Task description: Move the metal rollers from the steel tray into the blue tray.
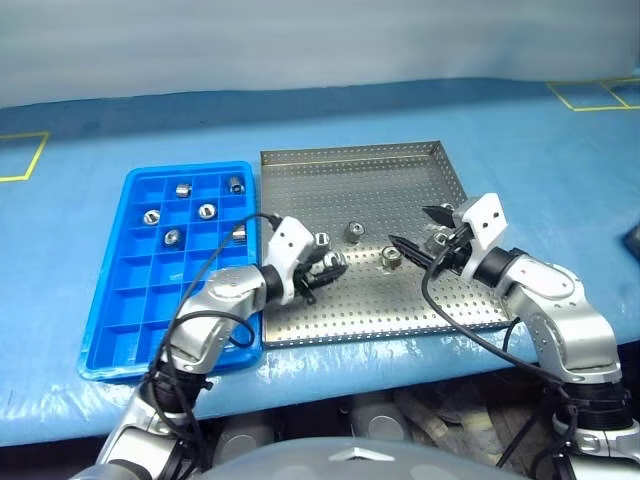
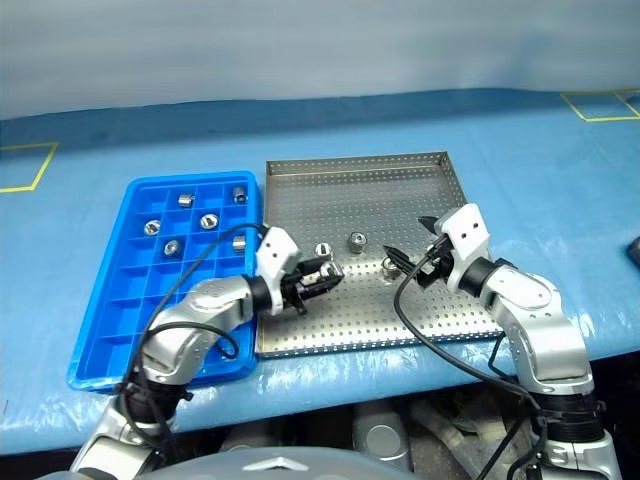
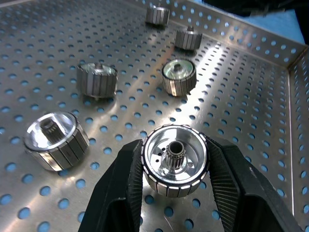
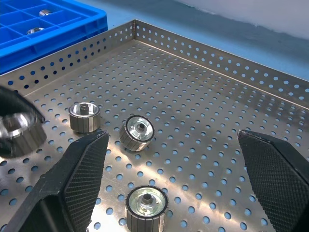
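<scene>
Left gripper clamps 1 roller over the steel tray; right gripper hangs with its fingers wide apart.

The held roller sits squeezed between the left gripper's 2 black fingers, its hollow toothed centre facing the wrist camera, above the perforated floor near the steel tray's 8 o'clock part. Loose rollers remain on that floor: 1 near the centre, 1 at about 4 o'clock from the centre, just beside the right gripper's fingertips, 1 more close by the left gripper, and at least 1 under the right gripper. The blue tray lies touching the steel tray's 9 o'clock side, and 6 rollers already rest in separate compartments in its far half.
</scene>
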Available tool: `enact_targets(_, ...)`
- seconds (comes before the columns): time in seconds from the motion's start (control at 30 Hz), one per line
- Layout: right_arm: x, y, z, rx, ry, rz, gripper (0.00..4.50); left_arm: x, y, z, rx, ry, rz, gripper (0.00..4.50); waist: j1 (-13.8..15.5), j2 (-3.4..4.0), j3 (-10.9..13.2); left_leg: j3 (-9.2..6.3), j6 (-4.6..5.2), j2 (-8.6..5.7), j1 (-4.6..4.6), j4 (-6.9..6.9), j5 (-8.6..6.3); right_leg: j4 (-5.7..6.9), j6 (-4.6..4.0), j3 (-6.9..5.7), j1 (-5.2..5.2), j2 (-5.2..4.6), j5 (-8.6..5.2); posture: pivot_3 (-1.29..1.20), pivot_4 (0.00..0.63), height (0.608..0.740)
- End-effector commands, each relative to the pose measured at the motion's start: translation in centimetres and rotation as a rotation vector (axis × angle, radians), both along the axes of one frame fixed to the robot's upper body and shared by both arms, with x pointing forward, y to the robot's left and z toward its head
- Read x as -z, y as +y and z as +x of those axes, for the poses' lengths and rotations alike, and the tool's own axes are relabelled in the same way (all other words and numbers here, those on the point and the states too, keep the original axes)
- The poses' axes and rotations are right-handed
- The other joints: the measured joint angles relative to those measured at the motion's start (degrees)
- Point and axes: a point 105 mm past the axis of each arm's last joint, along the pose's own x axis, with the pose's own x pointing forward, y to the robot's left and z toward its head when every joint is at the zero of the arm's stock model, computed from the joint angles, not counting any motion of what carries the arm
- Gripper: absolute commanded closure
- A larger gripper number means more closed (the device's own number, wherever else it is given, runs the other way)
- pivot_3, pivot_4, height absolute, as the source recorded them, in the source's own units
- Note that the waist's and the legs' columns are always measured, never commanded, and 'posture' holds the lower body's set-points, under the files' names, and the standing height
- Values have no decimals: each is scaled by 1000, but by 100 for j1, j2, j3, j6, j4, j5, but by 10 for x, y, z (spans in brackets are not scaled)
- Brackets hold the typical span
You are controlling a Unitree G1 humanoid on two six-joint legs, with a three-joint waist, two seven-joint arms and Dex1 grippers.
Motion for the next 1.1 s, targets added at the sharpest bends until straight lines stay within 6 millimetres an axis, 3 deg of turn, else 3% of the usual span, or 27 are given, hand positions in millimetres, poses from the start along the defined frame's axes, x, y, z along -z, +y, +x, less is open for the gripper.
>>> enact_targets(0.03, -4, 11, -1, -69, -9, 3, 0, -34, 39, 0, -126, -109, -5, 2831, 15, 1, -1, -1, 0, 1, 1, -1, 0, 2, -1, -1, 0, 0, 0, -166, 150, 740)
enact_targets(0.17, 2, 32, -3, -190, 37, 21, 0, -44, 94, -8, -313, -160, 119, 2831, 72, -2, 1, -2, -4, -2, 2, -1, 2, 2, -2, -7, 1, -1, -1, -102, 150, 740)
enact_targets(0.33, 7, 68, -15, -416, 104, 55, 0, -42, 134, -27, -476, -158, 241, 2831, 330, -6, 4, -4, -5, -5, 2, -1, 3, -4, -4, -29, 3, -11, -2, -35, 150, 740)
enact_targets(0.47, 11, 82, -16, -496, 122, 40, 0, -40, 160, -34, -634, -154, 288, 2831, 564, -10, 6, -15, -5, -8, -3, -2, 2, -5, -9, -41, 3, -25, -5, 15, 150, 740)
enact_targets(0.8, 13, 92, -13, -543, 129, 45, 0, -18, 197, -19, -964, -88, 303, 2831, 812, -14, 5, -36, -15, -17, -7, -3, 6, -5, -19, -68, 9, -36, -11, 62, 150, 740)
enact_targets(1.1, 11, 89, -12, -521, 109, 41, 0, -1, 198, -2, -1011, -41, 323, 2831, 793, -17, 5, -46, -23, -16, -9, -6, 11, -4, -25, -76, 8, -36, -12, 31, 150, 740)
